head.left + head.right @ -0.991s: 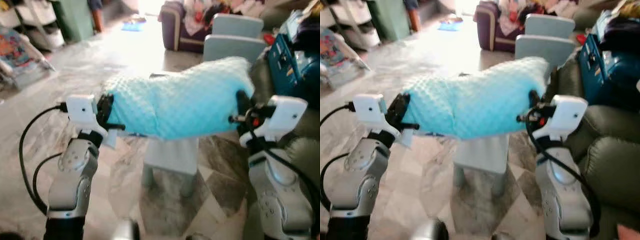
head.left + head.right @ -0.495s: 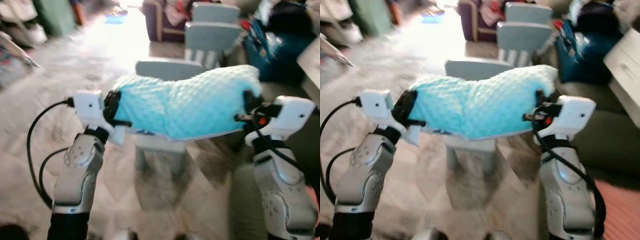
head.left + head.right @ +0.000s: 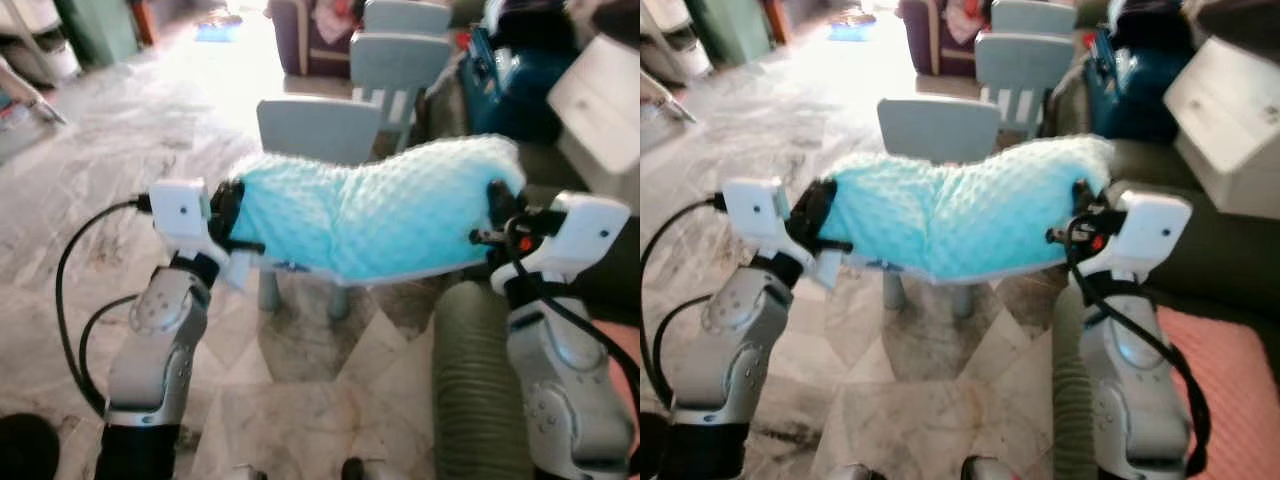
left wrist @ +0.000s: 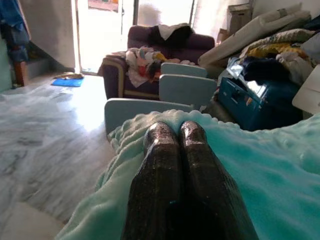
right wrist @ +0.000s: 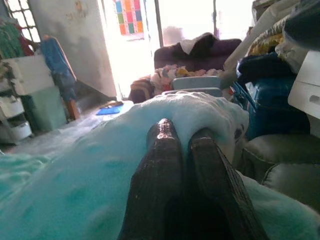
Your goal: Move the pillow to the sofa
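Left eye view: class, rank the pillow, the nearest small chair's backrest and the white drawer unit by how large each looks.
1. Pillow, nearest, so enlarged.
2. Nearest small chair's backrest.
3. White drawer unit, cut by the frame, so close to the backrest.

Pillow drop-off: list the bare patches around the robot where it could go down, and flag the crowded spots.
The pillow hangs between the left gripper and right gripper, both clamped on it. Bare: marble floor to the left, and olive sofa arm below the right arm. Crowded: the pale chairs directly ahead and the blue suitcase beyond.
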### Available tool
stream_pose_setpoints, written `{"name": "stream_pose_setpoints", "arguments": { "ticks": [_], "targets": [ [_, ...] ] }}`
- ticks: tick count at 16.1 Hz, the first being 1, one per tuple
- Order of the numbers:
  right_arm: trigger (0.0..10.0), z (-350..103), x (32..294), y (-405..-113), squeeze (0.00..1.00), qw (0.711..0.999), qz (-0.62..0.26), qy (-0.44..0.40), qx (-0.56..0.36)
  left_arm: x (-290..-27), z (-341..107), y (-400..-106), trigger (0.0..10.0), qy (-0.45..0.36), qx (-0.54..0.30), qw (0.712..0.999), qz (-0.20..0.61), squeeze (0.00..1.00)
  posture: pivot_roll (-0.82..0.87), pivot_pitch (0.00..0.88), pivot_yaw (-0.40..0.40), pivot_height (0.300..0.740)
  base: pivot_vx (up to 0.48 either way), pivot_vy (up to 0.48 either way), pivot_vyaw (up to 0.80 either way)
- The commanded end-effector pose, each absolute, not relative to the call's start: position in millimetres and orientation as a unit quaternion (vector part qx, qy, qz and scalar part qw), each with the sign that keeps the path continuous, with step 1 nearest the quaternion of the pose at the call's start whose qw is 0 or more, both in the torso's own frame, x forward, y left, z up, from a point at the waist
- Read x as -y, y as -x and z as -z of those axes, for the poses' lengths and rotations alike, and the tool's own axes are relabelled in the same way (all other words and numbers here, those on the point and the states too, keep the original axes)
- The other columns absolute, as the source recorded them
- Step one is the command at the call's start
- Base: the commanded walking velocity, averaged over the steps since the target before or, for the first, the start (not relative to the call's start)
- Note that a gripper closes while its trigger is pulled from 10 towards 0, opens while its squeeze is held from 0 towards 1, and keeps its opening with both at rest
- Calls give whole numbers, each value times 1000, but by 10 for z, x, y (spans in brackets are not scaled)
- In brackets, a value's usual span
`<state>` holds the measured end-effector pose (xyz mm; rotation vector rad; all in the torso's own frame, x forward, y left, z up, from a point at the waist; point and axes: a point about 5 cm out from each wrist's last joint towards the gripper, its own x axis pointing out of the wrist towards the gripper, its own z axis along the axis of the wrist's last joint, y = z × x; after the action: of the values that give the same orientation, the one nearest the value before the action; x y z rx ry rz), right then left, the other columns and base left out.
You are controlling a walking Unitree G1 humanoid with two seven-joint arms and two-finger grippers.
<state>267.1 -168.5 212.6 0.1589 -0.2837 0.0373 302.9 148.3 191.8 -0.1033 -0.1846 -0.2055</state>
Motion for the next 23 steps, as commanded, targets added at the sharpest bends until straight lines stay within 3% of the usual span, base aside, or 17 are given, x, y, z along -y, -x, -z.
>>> {"name": "stream_pose_setpoints", "arguments": {
  "ticks": [1,5,18,23],
  "targets": [
    [0,-2186,1664,-2659,0,985,-25,-75,154,-1493,-1953,-3033,10000,50,100,988,103,0,-106,130,-4,740,-270,0,0],
    [0,-2182,1665,-2663,0,985,-25,-77,154,-1485,-1949,-3038,10000,50,98,988,106,0,-106,130,-3,740,-284,0,0],
    [0,-2175,1662,-2671,0,985,-24,-80,151,-1564,-1965,-3117,10000,93,84,988,88,0,-111,141,3,740,0,0,0],
    [0,-2174,1663,-2670,0,985,-24,-81,151,-1569,-1956,-3124,10000,96,77,988,90,0,-112,144,3,740,0,447,0]
  ]
}}
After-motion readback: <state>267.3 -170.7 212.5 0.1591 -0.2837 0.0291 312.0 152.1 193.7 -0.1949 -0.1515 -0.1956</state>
